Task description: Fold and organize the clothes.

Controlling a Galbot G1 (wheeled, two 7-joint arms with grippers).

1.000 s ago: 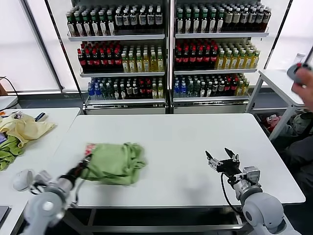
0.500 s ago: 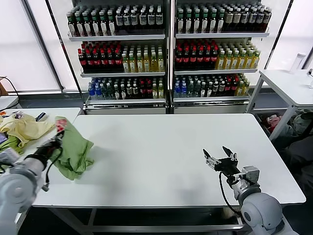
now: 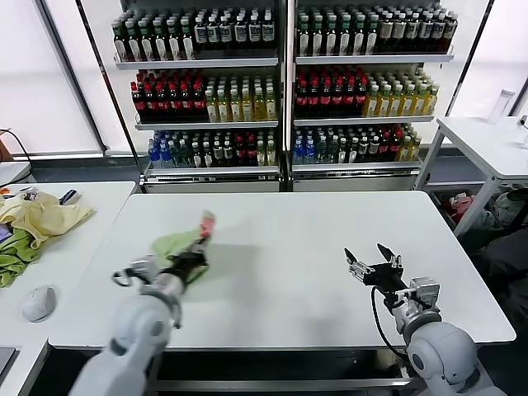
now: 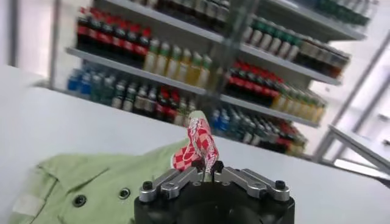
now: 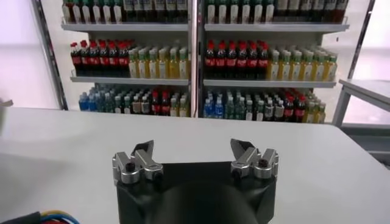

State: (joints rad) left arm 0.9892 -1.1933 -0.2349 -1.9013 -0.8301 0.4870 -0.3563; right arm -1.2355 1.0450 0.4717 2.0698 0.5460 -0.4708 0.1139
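Stocked bottle shelves [image 3: 280, 82] stand behind the white desk [image 3: 289, 239]. Head view: left gripper [image 3: 195, 254], fingers clamped on the sage T-shirt [image 3: 175, 244], at desk's left-centre; right gripper [image 3: 373, 266] hovers, fingers apart. Left wrist view: fingers pinch the shirt's red-and-white print [image 4: 200, 143]. Right wrist view: fingers [image 5: 139, 159] spread, nothing between.

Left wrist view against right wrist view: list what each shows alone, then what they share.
Only the left wrist view: the left gripper shut on the sage-green T-shirt, pinching its red-and-white graphic. Only the right wrist view: the right gripper, open and holding nothing. Both: the white table and the bottle shelves behind.
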